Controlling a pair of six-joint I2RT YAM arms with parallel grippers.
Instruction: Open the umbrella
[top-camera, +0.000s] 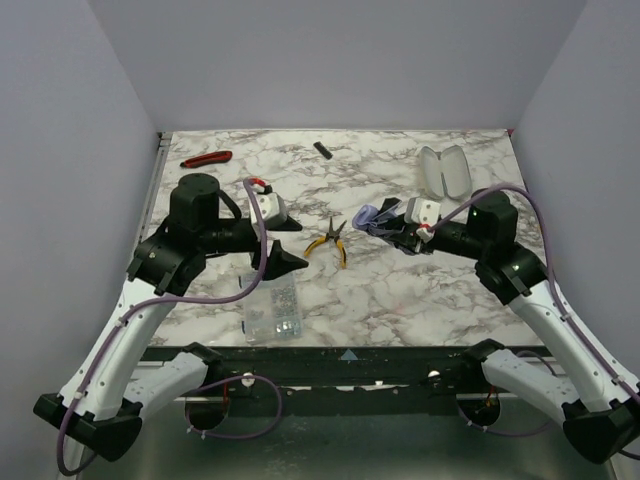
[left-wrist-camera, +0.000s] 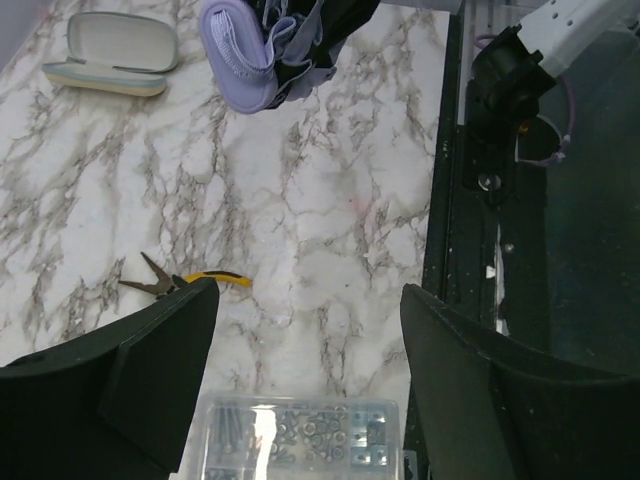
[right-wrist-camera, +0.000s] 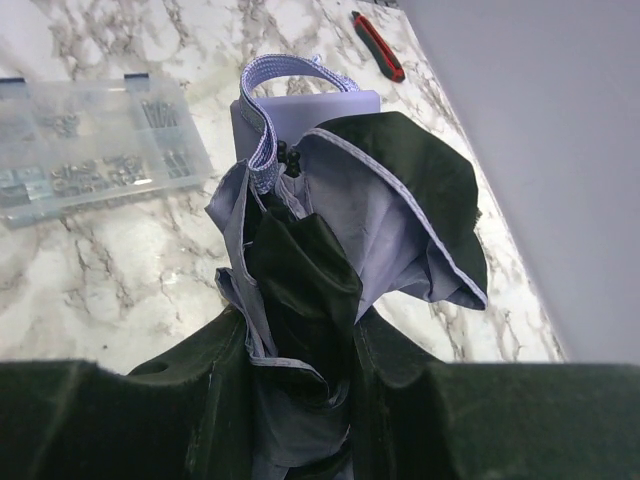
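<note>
Umbrella (right-wrist-camera: 335, 230), folded, is clamped by its bunched canopy in the right gripper (right-wrist-camera: 300, 400), handle (right-wrist-camera: 335, 108) jutting beyond its jaws; the left gripper (left-wrist-camera: 305, 320), wide and empty, should approach that handle ahead squarely.

Looks like a robot lab test cell from where I'm driving, not anyone's home: plain grey walls (top-camera: 330, 60) box in a marble-print counter (top-camera: 400, 290) on three sides. Left arm (top-camera: 120, 340) and right arm (top-camera: 560, 320) are bolted to a black rail (top-camera: 350, 362), and there's a clear parts box (top-camera: 272, 310), pliers (top-camera: 330, 243) and a red cutter (top-camera: 206, 158) lying around.
</note>
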